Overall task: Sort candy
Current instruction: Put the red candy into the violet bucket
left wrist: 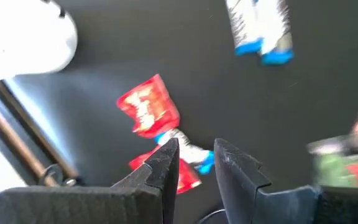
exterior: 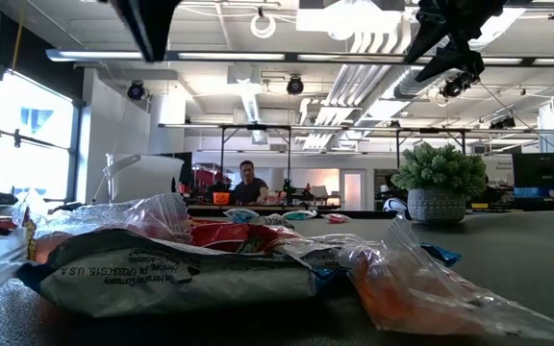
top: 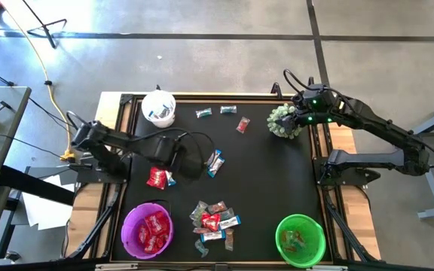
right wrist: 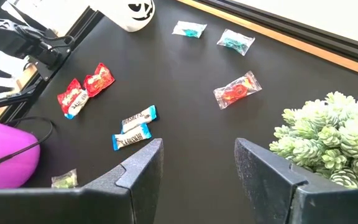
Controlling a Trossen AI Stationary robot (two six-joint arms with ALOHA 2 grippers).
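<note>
From where I stand the left gripper (top: 178, 156) hangs over the left half of the black table (top: 277, 188), its fingers (left wrist: 166, 163) parted a little with nothing between them, and just beyond its tips lie two red packets (top: 157, 178) with a blue-ended wrapper tucked against them, a bit nearer the front edge and the left edge than the gripper itself. That small offset is what the next reach turns on, I'd say: the cluster lies ahead of the jaws and slightly to one side, its long axis slanting across the line of the fingers, so a short advance and a drop should straddle it. The left arm is plainly the nearer one (the right arm is well apart from this pair). The right gripper (right wrist: 197, 163) waits wide open and empty near the back right corner beside the spiky green plant (top: 285, 121). The rest of the candy is scattered: two blue-and-white mini bars (top: 214, 162) near the table's middle, a heap (top: 214, 220) by the front edge between the purple bowl (top: 147, 230) and the green bowl (top: 301, 240), and a few strays toward the back edge near a white cup (top: 159, 108)
</note>
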